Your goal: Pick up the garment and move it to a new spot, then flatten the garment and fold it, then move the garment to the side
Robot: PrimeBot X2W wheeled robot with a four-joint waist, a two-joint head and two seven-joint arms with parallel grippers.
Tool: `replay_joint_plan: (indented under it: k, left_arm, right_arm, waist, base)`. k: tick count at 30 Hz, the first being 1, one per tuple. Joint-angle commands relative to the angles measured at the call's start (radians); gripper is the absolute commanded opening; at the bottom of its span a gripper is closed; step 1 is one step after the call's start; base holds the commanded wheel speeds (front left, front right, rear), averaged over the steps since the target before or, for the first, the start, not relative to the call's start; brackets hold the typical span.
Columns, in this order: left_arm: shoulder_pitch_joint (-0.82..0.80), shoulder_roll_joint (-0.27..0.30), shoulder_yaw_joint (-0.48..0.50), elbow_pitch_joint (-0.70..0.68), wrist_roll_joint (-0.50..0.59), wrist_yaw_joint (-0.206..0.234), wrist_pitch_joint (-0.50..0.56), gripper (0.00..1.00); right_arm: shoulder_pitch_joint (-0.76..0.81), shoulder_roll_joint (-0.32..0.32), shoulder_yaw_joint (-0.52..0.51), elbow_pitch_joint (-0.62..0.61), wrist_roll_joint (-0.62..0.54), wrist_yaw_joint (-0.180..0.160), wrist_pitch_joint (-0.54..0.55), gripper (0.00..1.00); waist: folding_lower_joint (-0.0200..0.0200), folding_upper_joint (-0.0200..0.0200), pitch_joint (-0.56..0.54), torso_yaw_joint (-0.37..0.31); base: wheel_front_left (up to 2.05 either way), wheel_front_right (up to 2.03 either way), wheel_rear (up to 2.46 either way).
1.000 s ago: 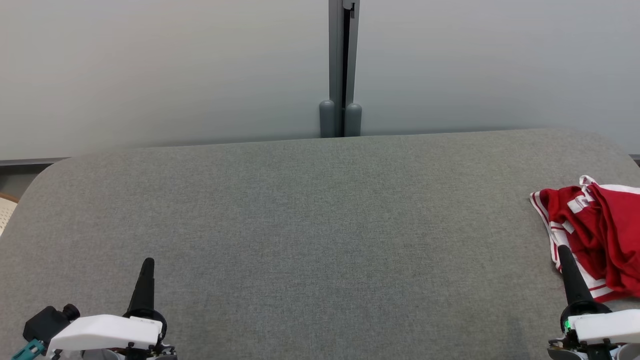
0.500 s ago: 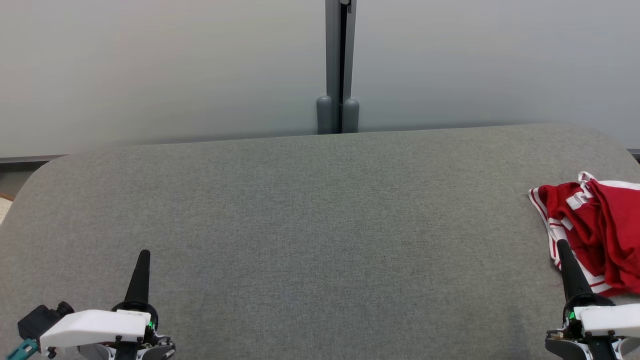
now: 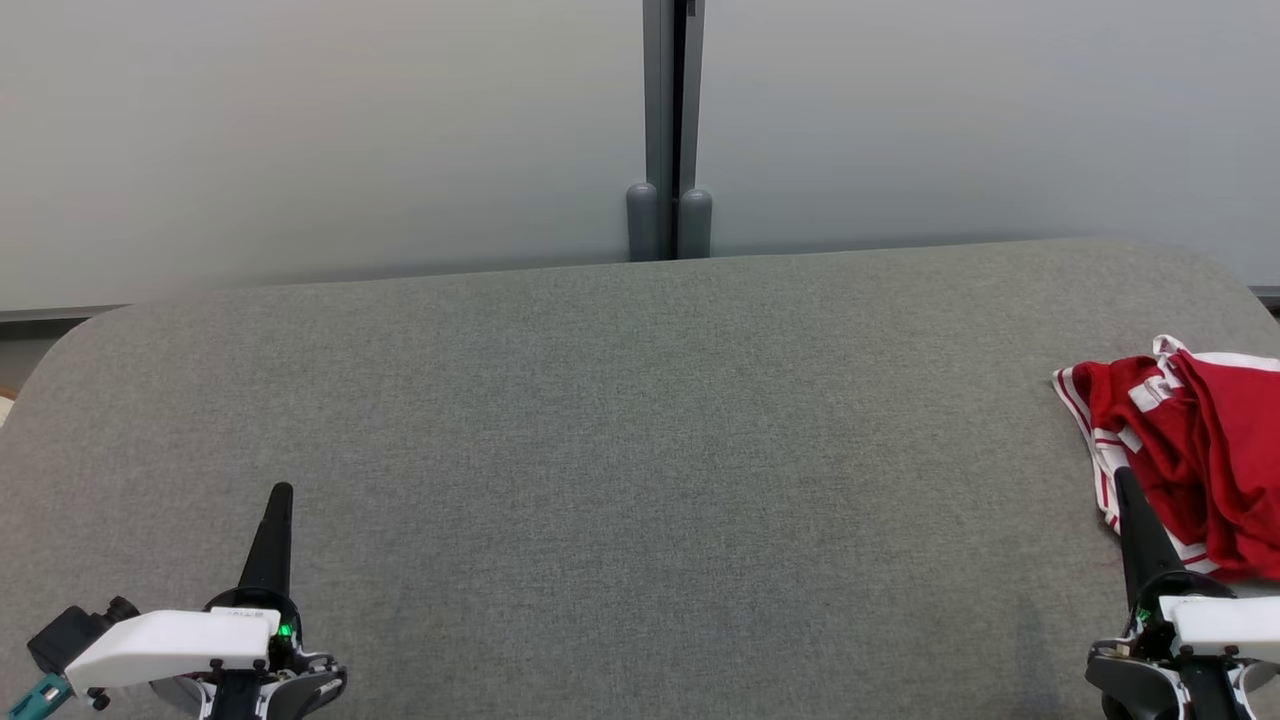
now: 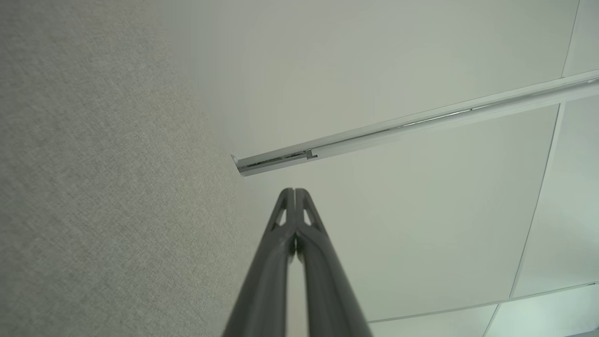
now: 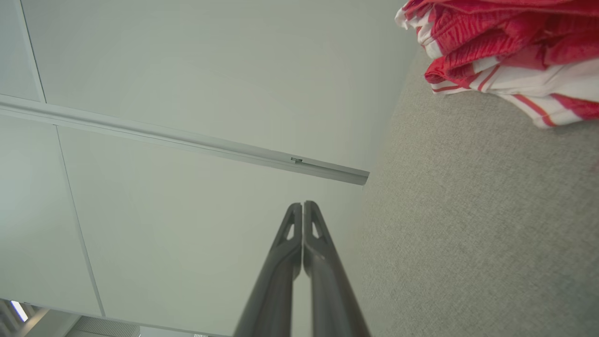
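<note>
A crumpled red garment with white stripes (image 3: 1195, 455) lies at the right edge of the grey fabric table (image 3: 640, 450), partly cut off by the head view's border; it also fills the top right corner as the garment (image 5: 505, 51) in the right wrist view. My right gripper (image 3: 1125, 478) stands at the lower right, shut and empty, its tip just in front of the garment's left hem. My left gripper (image 3: 281, 492) is at the lower left, shut with nothing in it, far from the cloth. Both fingertip pairs, left gripper (image 4: 294, 191) and right gripper (image 5: 303, 204), are pressed together.
A pale wall with a grey vertical post (image 3: 668, 130) stands behind the table's far edge. The table's corners are rounded, and a strip of floor (image 3: 25, 350) shows at the far left.
The head camera has tilted, so the whole scene has slid up and slightly left. Both grippers remain shut at the bottom corners; the garment has not moved on the table.
</note>
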Motion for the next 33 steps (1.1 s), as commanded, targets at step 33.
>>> replay_joint_plan:
  k: [33]
  left_arm:
    - [-0.045, -0.016, 0.052, -0.003, -0.192, -0.038, 0.056, 0.0]
  right_arm:
    - [-0.064, 0.012, -0.011, 0.056, 0.207, 0.0, 0.011, 0.0]
  waist:
    - [-0.0001, -0.0001, 0.024, -0.016]
  base:
    - [0.0, 0.0, 0.0]
